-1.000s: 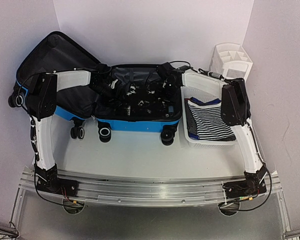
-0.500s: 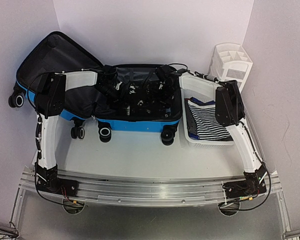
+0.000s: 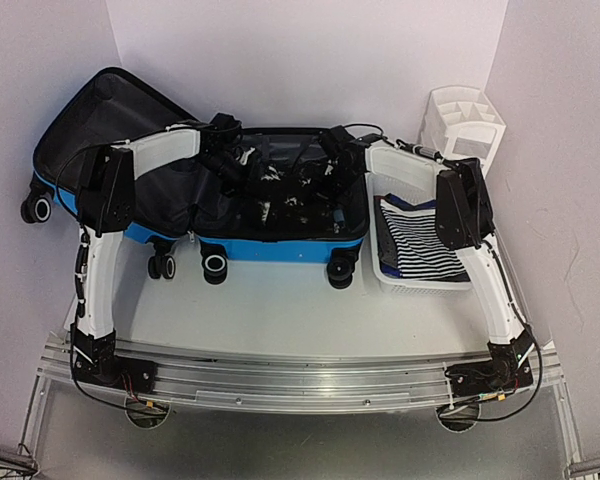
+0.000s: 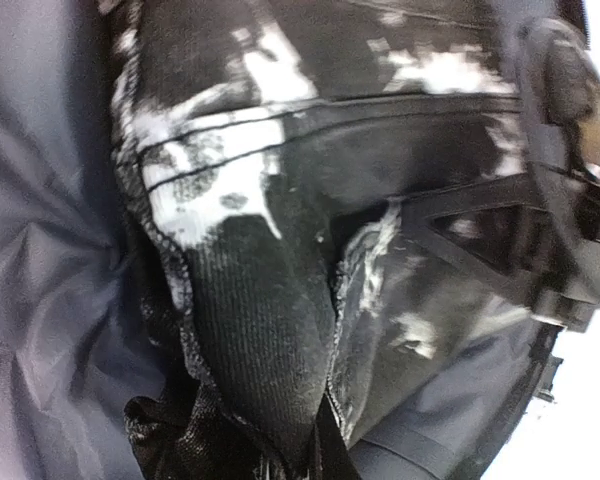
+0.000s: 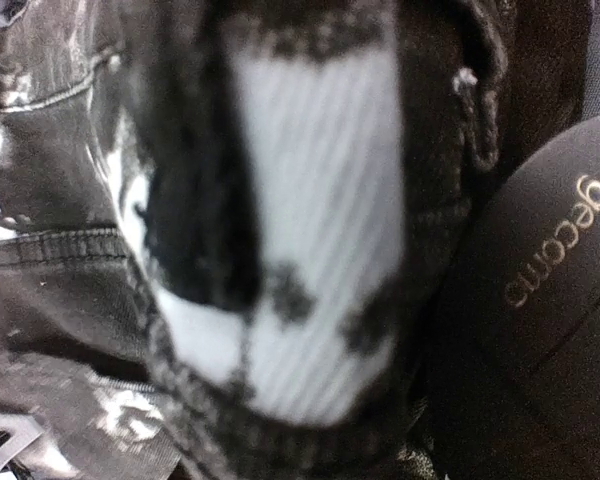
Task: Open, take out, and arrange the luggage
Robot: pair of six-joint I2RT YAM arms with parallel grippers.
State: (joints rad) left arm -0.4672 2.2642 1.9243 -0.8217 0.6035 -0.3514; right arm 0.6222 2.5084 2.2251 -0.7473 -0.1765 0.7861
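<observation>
Top external: suitcase lies open on the table, lid flopped left. Glossy blue hard shell, soft dark grey lining. Both grippers are inside its right half, on a black-and-white garment. Left gripper is pressed together, pinching a tented fold: limp ribbed knit. Right gripper: cloth fills its wrist view, can't tell whether spread or closed. Suggest confirming the right one has cloth before lifting. Raise both evenly and clear the suitcase's right wall. White mesh basket sits just right of the suitcase, striped top inside.
</observation>
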